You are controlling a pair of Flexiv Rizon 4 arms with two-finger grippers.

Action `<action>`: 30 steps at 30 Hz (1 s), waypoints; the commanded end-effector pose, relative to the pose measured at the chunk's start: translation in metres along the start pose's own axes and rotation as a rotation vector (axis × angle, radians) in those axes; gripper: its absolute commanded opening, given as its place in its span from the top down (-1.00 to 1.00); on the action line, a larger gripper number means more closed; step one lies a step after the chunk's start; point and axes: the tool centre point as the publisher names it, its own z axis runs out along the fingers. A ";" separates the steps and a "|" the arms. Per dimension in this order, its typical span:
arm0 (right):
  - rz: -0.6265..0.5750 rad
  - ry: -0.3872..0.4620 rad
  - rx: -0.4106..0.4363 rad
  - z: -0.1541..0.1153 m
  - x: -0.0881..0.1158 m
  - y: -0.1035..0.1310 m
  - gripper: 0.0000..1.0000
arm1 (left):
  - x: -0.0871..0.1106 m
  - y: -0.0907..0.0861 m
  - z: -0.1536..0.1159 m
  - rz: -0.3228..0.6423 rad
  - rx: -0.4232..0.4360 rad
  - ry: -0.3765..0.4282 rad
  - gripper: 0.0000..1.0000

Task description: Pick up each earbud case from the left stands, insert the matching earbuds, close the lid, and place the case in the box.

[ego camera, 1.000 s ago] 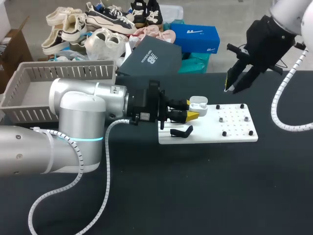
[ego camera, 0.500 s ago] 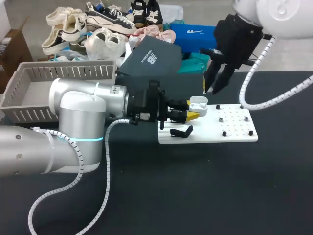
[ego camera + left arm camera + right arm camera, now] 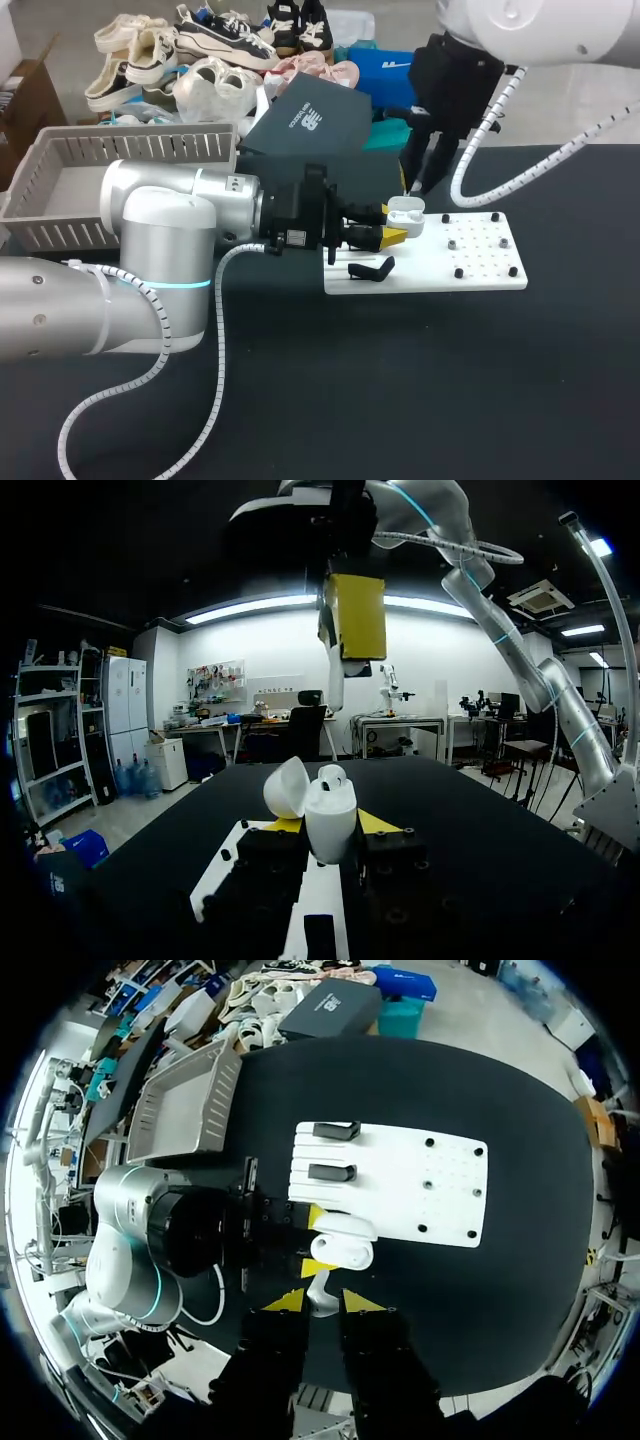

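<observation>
A white earbud case point(image 3: 408, 212) with its lid open is held sideways over the left end of the white board point(image 3: 480, 268), and my left gripper point(image 3: 392, 226) is shut on it. In the left wrist view the case point(image 3: 330, 820) stands upright between the yellow tips, lid point(image 3: 286, 786) tipped back, with one earbud point(image 3: 333, 773) seated inside. My right gripper point(image 3: 413, 187) hangs just above the case, shut on a white earbud point(image 3: 320, 1292) that shows between its tips point(image 3: 322, 1303). From the left wrist, that earbud's stem point(image 3: 334, 688) points down at the case.
A black stand point(image 3: 370, 268) sits on the board's left part, and the right wrist view shows two such stands point(image 3: 332, 1150). Small black pegs point(image 3: 459, 272) dot the board's right half. A grey basket point(image 3: 80, 165) stands at the table's far left.
My right arm has swung left from the table's right side to a spot directly over the open case. The left arm and the case have not moved.
</observation>
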 end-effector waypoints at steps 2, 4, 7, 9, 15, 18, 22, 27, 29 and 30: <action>-0.004 0.032 0.026 0.002 -0.006 0.000 1.00 | 0.001 0.002 0.000 0.000 0.006 0.000 1.00; -0.013 0.047 0.042 0.003 -0.006 0.000 1.00 | 0.001 0.002 0.000 0.000 0.006 0.000 1.00; -0.021 0.063 0.068 0.006 -0.006 -0.001 1.00 | 0.001 0.002 0.000 0.000 0.006 0.000 1.00; -0.024 0.071 0.075 0.008 -0.006 -0.001 1.00 | 0.001 0.002 0.000 0.000 0.006 0.000 1.00; -0.034 0.089 0.067 0.013 -0.007 0.003 1.00 | 0.001 0.002 0.000 0.000 0.006 0.000 1.00; -0.038 0.091 0.066 0.015 -0.007 0.004 1.00 | 0.001 0.002 0.000 0.000 0.006 0.000 1.00; -0.037 0.094 0.066 0.018 -0.008 0.004 1.00 | 0.001 0.002 0.000 0.000 0.006 0.000 1.00; -0.032 0.098 0.061 0.020 -0.008 0.003 1.00 | 0.001 0.002 0.000 0.000 0.006 0.000 1.00; -0.032 0.099 0.060 0.021 -0.007 0.004 1.00 | 0.001 0.002 0.000 0.000 0.006 0.000 1.00; -0.033 0.100 0.059 0.021 -0.007 0.004 1.00 | 0.001 0.002 0.000 0.000 0.006 0.000 1.00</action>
